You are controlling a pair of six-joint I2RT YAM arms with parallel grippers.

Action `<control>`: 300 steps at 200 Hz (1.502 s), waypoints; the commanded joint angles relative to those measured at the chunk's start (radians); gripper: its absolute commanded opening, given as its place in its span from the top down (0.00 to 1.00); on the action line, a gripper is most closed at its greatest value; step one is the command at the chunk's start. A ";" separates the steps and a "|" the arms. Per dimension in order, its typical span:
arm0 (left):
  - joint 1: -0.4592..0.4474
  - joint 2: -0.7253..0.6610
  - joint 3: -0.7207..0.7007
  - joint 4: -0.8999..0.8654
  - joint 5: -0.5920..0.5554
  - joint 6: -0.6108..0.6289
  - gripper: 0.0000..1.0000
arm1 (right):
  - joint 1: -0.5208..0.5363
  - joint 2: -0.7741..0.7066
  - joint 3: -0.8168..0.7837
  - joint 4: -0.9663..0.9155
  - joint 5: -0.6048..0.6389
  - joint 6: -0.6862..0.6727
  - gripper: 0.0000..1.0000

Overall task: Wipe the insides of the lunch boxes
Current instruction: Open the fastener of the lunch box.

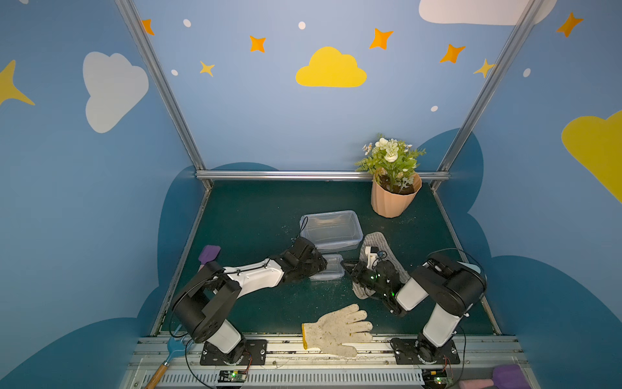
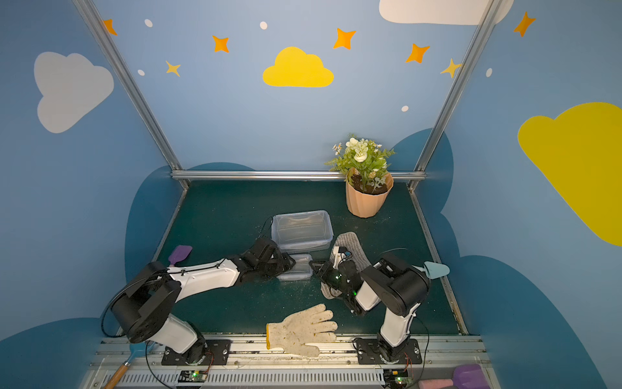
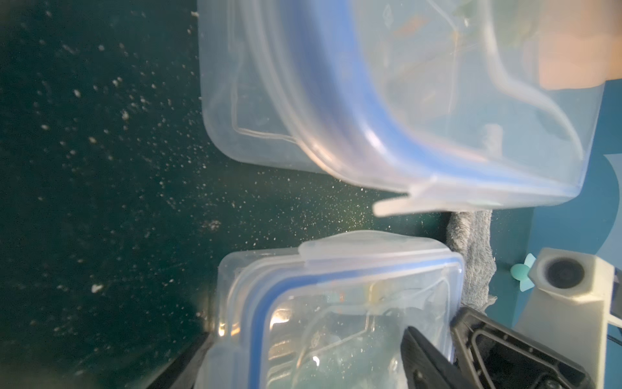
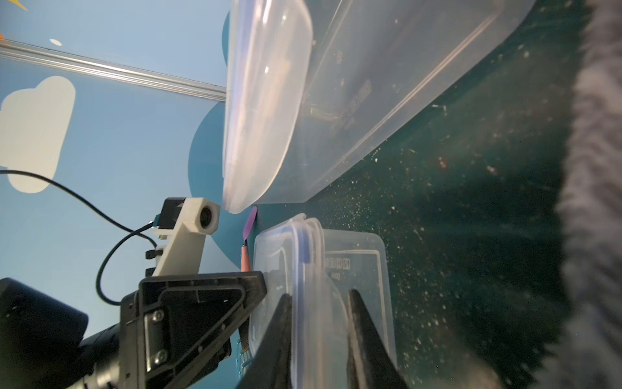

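Small lunch box [image 1: 333,269] mid-table, lidded; right gripper [image 4: 319,296] clenched on lid rim at its right end. Left gripper [image 1: 318,266] jaws wide astride left end; grasp cannot tell. Large lunch box [image 1: 331,230] just far of it; grey cloth [image 1: 375,240] to right.

Bright light, soft shadows; top views bowed at edges; wrist views blurred, glare on large lunch box [image 3: 370,141]

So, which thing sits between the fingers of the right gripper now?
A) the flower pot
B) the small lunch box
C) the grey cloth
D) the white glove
B: in the right wrist view the right gripper has one finger on each side of the small lunch box, closed at its blue-rimmed lid edge.
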 commanded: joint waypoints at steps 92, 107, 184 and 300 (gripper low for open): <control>-0.036 0.084 -0.004 -0.133 0.022 0.024 0.17 | 0.092 -0.169 0.121 -0.635 0.080 -0.148 1.00; -0.037 0.088 -0.002 -0.134 0.022 0.025 0.17 | 0.110 -0.190 0.141 -0.709 0.102 -0.167 1.00; -0.055 0.149 0.024 -0.168 0.019 0.033 0.21 | 0.147 -0.171 0.238 -0.910 0.112 -0.225 1.00; -0.093 0.152 0.004 -0.207 -0.046 0.041 0.21 | 0.249 -0.259 0.276 -1.110 0.244 -0.258 1.00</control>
